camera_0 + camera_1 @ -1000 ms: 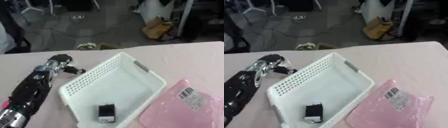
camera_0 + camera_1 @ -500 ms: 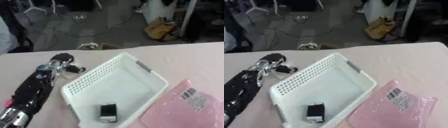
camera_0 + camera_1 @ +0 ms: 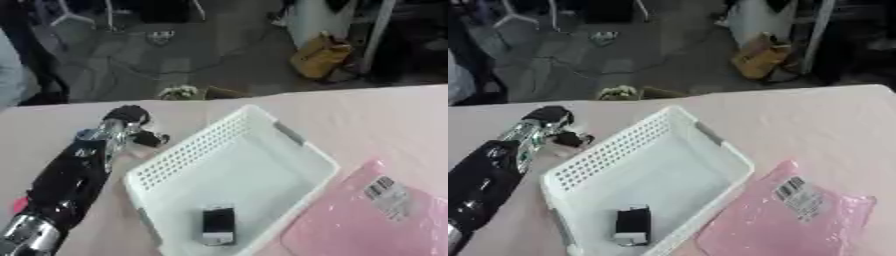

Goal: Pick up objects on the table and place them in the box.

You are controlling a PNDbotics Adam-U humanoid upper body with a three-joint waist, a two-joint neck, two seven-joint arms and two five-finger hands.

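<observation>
- The left hand (image 3: 125,121) reaches in from the lower left over the pink table (image 3: 367,115), its black forearm lying along the table's left side.
- Its fingers (image 3: 150,139) are just beside the far-left wall of the box, with something small and dark there; what it is, and whether the hand holds anything, cannot be made out.
- The white box (image 3: 175,157), a perforated plastic basket, sits askew in the middle of the table, its long side running from lower left to upper right.
- Inside it, near the front end, a small black and silver item (image 3: 218,225) lies flat on the floor of the box.
- A pink bubble mailer (image 3: 798,220) with a white barcode label lies on the table to the right of the box, its edge touching or just beside the box's near-right rim.
- A small red thing (image 3: 19,204) shows at the left edge beside the forearm.
- Beyond the table's far edge: grey floor, cables, a yellow-brown bag (image 3: 320,56).
- The right hand does not show.
</observation>
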